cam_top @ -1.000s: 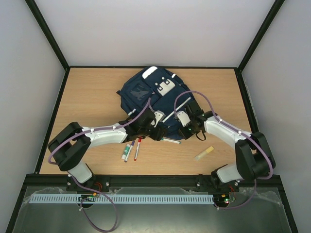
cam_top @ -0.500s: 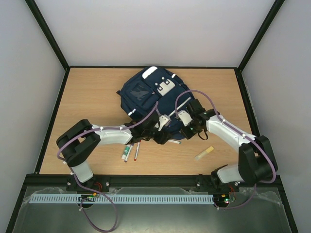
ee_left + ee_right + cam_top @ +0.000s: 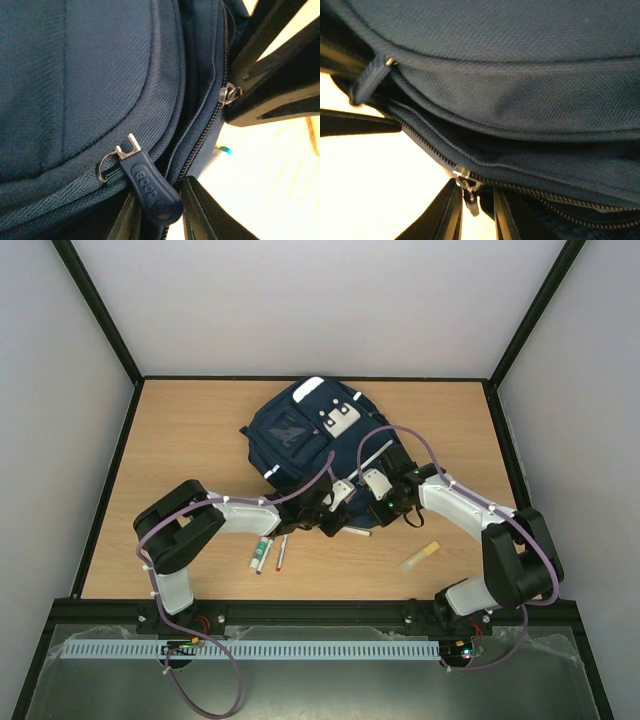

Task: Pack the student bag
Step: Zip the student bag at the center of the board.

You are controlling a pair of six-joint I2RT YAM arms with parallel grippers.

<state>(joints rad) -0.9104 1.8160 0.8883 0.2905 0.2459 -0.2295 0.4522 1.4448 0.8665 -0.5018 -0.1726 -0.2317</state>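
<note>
Wooden desk (image 3: 180, 440) from above: student bag (image 3: 290, 430) lies centre-back. Left wrist: my left tool (image 3: 159, 191) clamps the blue pull tab (image 3: 154, 194). Right wrist: right tool (image 3: 476, 186) straddles the metal slider (image 3: 466, 181), grip I can't tell. Opposing pulls could slip a tab or jam fabric.

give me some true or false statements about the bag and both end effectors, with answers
The student bag lies on the table. True.
The left end effector has the blue zip pull between its fingers. True.
The right end effector holds a pen. False: it pinches the metal zip pull.
The yellow stick is inside the bag. False: it lies on the table, apart from the bag.
</note>
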